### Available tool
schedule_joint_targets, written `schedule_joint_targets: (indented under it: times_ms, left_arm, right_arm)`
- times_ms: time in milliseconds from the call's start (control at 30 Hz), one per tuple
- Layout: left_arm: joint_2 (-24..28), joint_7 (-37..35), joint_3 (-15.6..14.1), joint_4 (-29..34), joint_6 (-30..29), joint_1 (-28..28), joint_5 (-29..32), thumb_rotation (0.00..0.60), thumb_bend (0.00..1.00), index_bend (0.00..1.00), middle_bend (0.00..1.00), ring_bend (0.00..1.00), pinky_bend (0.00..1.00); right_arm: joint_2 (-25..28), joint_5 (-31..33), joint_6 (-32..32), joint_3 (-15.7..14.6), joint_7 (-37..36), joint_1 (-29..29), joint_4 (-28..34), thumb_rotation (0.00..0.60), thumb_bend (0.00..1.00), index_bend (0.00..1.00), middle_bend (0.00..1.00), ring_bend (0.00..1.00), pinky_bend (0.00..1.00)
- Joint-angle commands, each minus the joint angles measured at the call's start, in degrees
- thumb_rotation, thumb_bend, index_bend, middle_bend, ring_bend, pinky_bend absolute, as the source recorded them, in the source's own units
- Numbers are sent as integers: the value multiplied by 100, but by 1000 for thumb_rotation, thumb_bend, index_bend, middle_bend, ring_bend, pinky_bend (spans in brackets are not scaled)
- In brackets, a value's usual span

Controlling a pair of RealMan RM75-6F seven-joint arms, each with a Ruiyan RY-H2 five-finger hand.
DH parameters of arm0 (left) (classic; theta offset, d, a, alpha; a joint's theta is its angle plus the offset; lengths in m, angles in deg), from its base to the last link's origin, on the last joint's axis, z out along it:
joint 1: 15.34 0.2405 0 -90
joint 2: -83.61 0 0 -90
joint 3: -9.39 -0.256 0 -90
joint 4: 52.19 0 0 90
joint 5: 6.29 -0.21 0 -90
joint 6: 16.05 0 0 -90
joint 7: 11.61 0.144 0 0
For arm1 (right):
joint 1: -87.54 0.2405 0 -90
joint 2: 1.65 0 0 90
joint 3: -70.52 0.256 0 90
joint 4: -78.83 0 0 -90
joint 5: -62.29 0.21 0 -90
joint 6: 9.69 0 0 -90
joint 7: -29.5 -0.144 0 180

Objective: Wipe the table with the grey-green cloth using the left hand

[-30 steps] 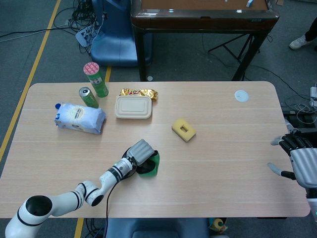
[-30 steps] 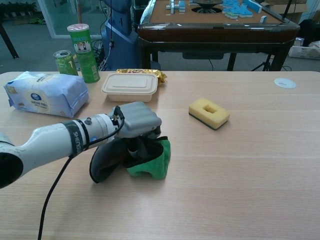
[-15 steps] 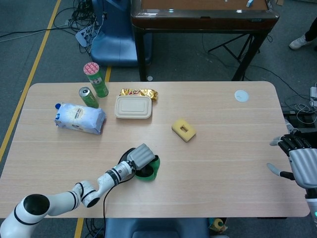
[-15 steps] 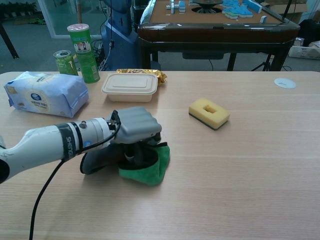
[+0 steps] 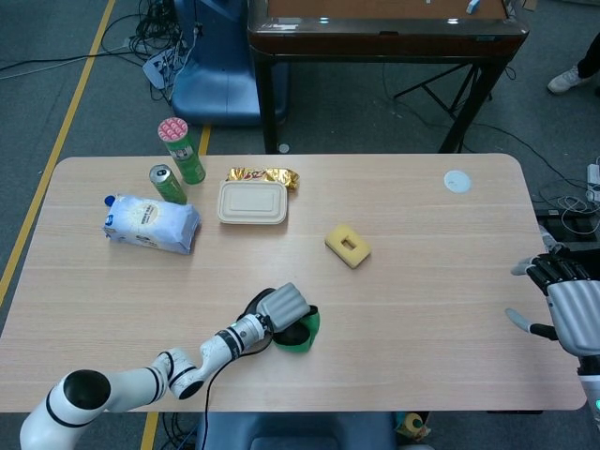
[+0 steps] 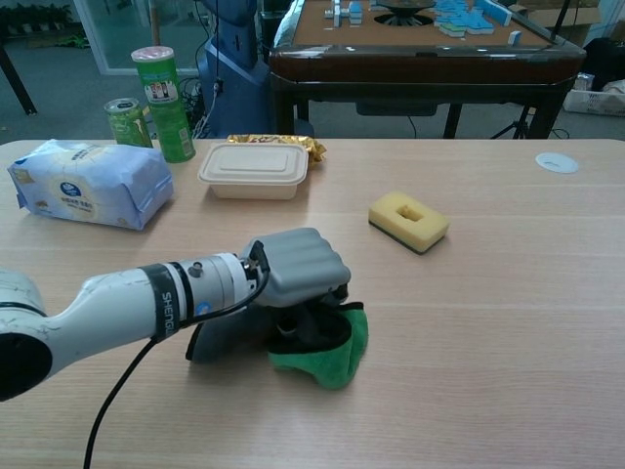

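Observation:
The grey-green cloth (image 5: 306, 332) (image 6: 332, 357) lies bunched on the wooden table (image 5: 422, 309) (image 6: 508, 322), near its front middle. My left hand (image 5: 284, 307) (image 6: 301, 268) rests on top of the cloth with its fingers curled down over it, pressing it onto the table. Much of the cloth is hidden beneath the hand; a dark grey part (image 6: 229, 340) shows at its left. My right hand (image 5: 562, 298) hovers at the table's right edge in the head view, fingers apart and holding nothing.
A yellow sponge (image 5: 348, 246) (image 6: 408, 220) lies right of centre. At the back left stand a beige lidded box (image 5: 252, 202) (image 6: 254, 171), a gold snack packet (image 5: 265, 175), a green tube can (image 5: 181, 149) (image 6: 163, 103), a small green can (image 5: 168, 184) (image 6: 125, 122) and a white-blue pack (image 5: 150, 223) (image 6: 88, 183). A white disc (image 5: 457, 181) lies far right.
My left hand has slid the cloth along the table, first toward the front edge and then to the right. The right hand has stayed where it was.

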Motion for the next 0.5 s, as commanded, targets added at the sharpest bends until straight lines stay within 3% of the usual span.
schedule_joint_targets:
  times_ms: [33,500]
  left_arm:
    - [-72,261,92,-218,16,26,156,600,144,664,684,636,891]
    - [490,966,-34,-368,-244,331,268,600,144,663,684,636,891]
  right_arm:
    - [0,14,-11,3,1,4,-2,600,238,361,331,221,252]
    - [-30,-40,-61,24,11,77,12,600,238,361,331,221,252]
